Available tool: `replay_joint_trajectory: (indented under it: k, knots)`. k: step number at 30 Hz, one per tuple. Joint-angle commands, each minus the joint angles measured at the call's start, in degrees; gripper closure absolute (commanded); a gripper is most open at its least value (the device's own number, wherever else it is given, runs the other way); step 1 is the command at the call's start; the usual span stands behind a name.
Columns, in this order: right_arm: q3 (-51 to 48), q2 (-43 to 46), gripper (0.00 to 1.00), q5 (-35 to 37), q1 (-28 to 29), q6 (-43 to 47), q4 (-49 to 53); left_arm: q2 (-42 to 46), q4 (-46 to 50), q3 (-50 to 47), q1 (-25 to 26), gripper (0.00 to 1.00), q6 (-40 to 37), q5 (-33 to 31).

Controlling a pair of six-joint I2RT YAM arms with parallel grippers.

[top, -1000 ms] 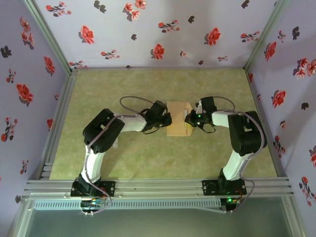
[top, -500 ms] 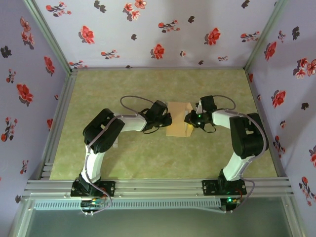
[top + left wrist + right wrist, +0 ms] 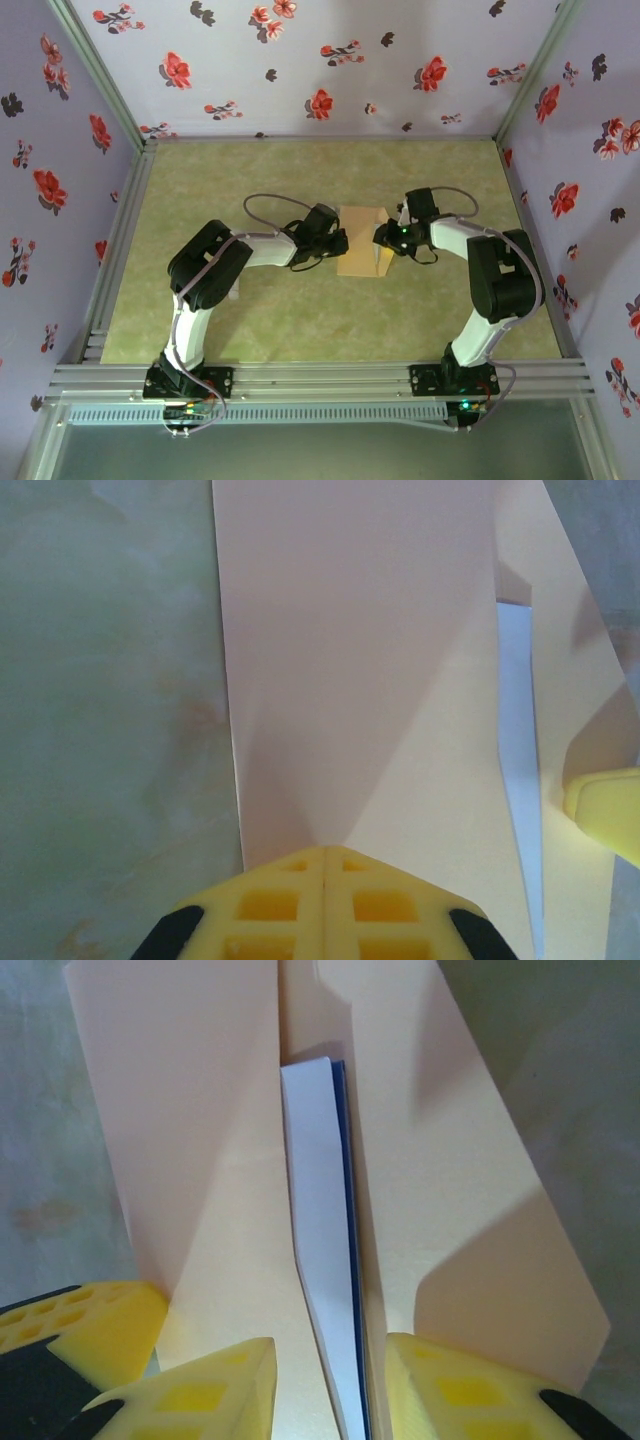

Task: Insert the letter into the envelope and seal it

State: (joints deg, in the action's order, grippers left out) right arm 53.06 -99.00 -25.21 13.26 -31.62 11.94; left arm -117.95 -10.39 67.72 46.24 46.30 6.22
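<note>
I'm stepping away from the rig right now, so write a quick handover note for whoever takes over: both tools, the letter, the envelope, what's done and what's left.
Left tool: shut on the near edge of the envelope, pressing down on it.
Right tool: open, jaws either side of the exposed strip of the letter.
Letter: mostly inside the envelope; a white strip with a blue edge shows at the mouth.
Flap: open, not folded over.
Done: letter largely inserted.
Left: push it fully in, fold the flap, seal.
</note>
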Motion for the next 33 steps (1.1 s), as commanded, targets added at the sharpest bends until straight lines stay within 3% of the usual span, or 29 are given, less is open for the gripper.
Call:
replay_joint_trajectory:
  k: [1, 15, 33]
  knots:
    - [2.12, -1.82, 0.66, 1.47, 1.03, -0.36, 0.61, -2.33, 4.94, -0.75, 0.52, 1.00, -1.89, 0.24]
    - [4.65, -2.58, 0.63, 10.06, 2.59, -0.83, 4.93, -2.99, 6.08, 0.44, 0.52, 1.00, -2.65, 0.26]
    - [8.62, -7.43, 0.63, 7.34, 6.03, -2.50, 2.91, -4.13, 7.58, 2.50, 0.52, 1.00, -4.25, 0.51]
